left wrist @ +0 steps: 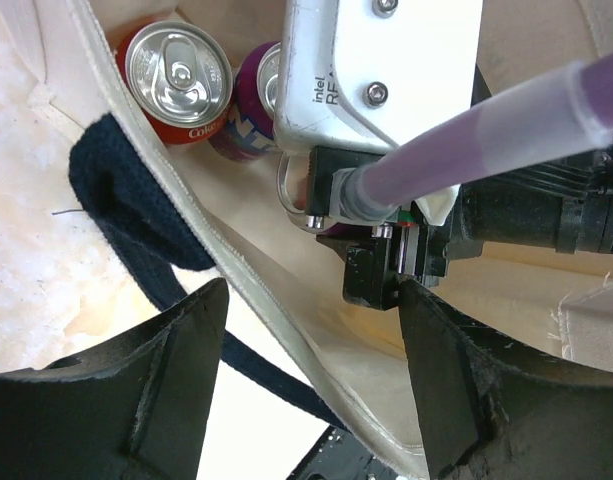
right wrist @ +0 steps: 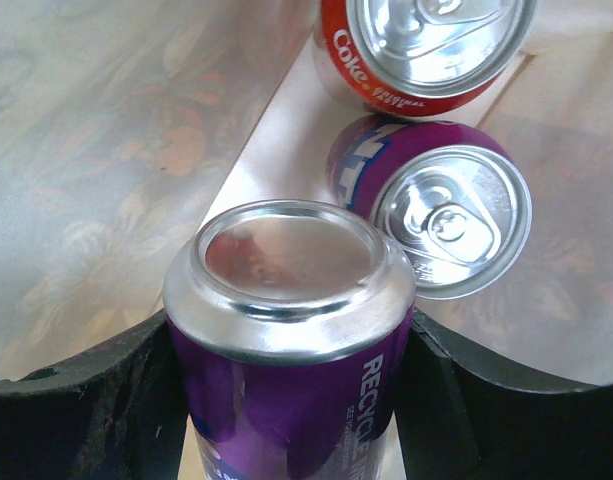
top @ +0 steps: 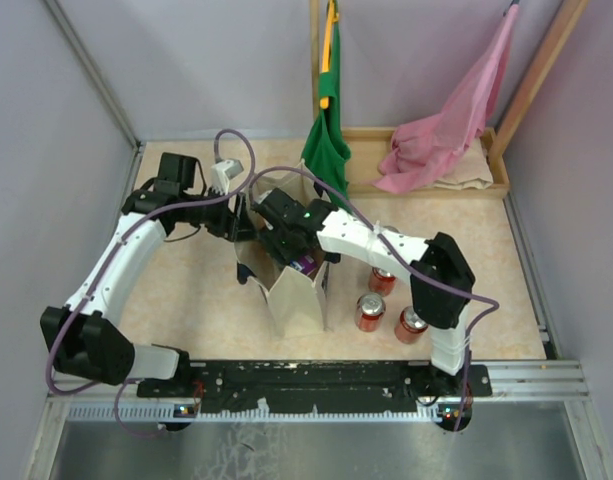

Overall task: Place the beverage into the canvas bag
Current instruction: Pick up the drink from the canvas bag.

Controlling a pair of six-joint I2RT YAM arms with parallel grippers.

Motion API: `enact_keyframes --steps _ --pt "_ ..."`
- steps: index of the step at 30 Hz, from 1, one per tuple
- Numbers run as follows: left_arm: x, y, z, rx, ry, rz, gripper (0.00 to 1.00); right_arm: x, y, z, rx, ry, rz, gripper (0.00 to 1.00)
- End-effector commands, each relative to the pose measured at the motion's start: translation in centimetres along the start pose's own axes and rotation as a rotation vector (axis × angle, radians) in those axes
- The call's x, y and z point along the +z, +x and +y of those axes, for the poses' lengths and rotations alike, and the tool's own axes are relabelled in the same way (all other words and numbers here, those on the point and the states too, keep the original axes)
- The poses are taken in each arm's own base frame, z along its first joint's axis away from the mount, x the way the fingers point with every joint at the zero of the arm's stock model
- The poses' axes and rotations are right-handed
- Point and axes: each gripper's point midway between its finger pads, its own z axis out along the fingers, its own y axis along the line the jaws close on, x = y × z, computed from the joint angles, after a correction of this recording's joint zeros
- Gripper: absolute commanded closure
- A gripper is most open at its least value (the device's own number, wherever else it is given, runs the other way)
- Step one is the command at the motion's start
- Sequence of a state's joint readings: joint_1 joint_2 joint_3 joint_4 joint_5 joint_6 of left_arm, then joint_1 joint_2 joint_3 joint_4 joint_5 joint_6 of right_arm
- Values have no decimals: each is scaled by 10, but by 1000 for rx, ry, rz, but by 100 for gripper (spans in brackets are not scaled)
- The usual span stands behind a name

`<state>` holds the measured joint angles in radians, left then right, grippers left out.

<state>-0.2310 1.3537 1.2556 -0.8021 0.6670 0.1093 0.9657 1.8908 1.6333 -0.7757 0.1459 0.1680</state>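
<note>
The beverage, a purple can (right wrist: 286,270), hangs inside the mouth of the canvas bag (top: 298,300) near the centre of the top view. Its long axis is tipped well over, and the end in view shows no tab. The right gripper (right wrist: 288,390) pinches it from both sides. Toward the upper right of the right wrist frame, a Coke can (right wrist: 426,50) and a second purple can (right wrist: 436,210) stand on the bag floor, so the free spot probably lies straight below. The left gripper (left wrist: 314,300) is spread, straddling the bag's wall.
</note>
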Motion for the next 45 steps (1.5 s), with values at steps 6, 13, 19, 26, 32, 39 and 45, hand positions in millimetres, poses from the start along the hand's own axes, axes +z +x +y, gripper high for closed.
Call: enact_keyframes --steps 6,13,19,26,32,39,45 --pt "-2 -11 0 28 -1 -24 26 -72 -70 -6 47 -7 -262 100" --pt "-10 -33 -2 42 -23 -107 26 -82 -72 -9 60 -5 -288 100" --pt "-30 -67 -7 59 -67 -259 25 -80 -67 -8 64 -10 -280 100" --pt "-55 -87 -9 31 -86 -385 23 -84 -66 -8 84 -15 -296 100" --pt "-81 -97 5 -44 -119 -486 24 -105 -87 -9 106 -30 -400 100" --pt "-90 -99 19 -94 -128 -498 25 -166 -123 -18 165 -51 -608 100" --pt "-87 -100 21 -107 -118 -491 25 -211 -135 -54 255 71 -727 100"
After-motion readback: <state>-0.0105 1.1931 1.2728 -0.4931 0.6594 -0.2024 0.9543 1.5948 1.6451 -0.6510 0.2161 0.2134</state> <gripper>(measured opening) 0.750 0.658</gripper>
